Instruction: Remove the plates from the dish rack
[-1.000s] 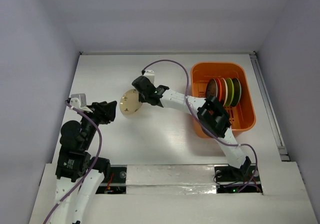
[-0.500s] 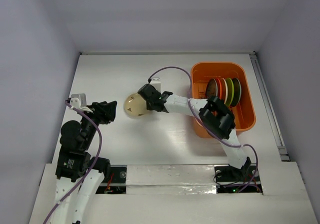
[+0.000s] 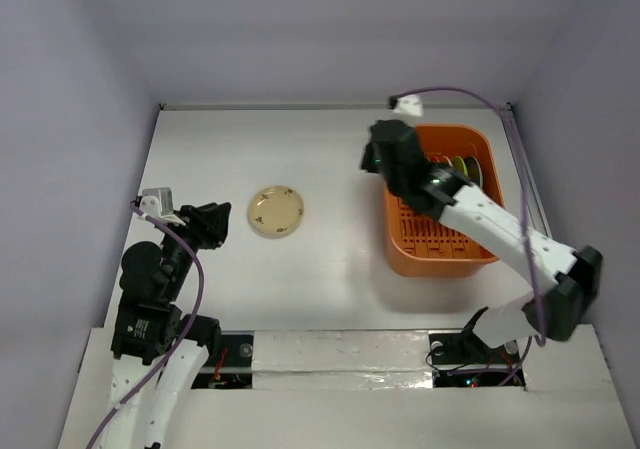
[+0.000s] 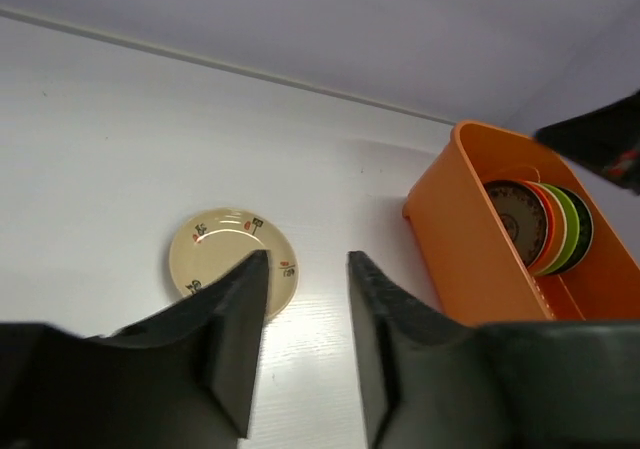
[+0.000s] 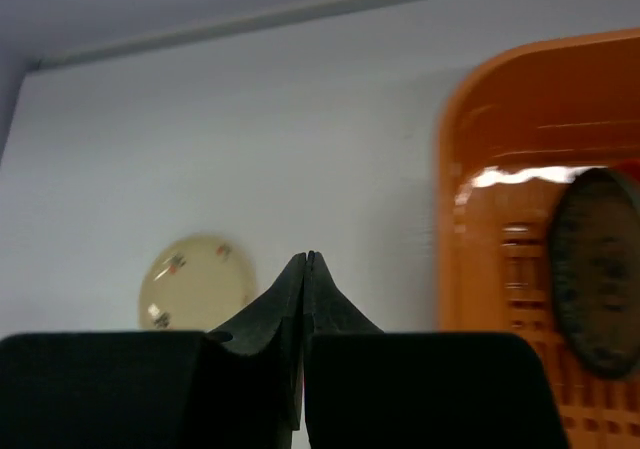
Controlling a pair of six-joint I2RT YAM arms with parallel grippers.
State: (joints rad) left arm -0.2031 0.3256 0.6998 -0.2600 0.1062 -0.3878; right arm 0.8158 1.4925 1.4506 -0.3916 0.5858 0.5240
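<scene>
Robot lab test cell: white table (image 3: 330, 159) boxed in by plain lilac walls (image 3: 70, 89).

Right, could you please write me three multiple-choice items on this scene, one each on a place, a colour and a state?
1. Where is the cream plate?
A) standing in the dish rack
B) flat on the table, left of the rack
C) held in a gripper

2. What colour is the dish rack?
A) blue
B) white
C) orange

3. How is the right gripper?
A) shut and empty
B) wide open
C) shut on a plate

Answers: 1 B, it lies alone on the white table. 2 C, its walls are orange. 3 A, its fingers meet with nothing between them.
</scene>
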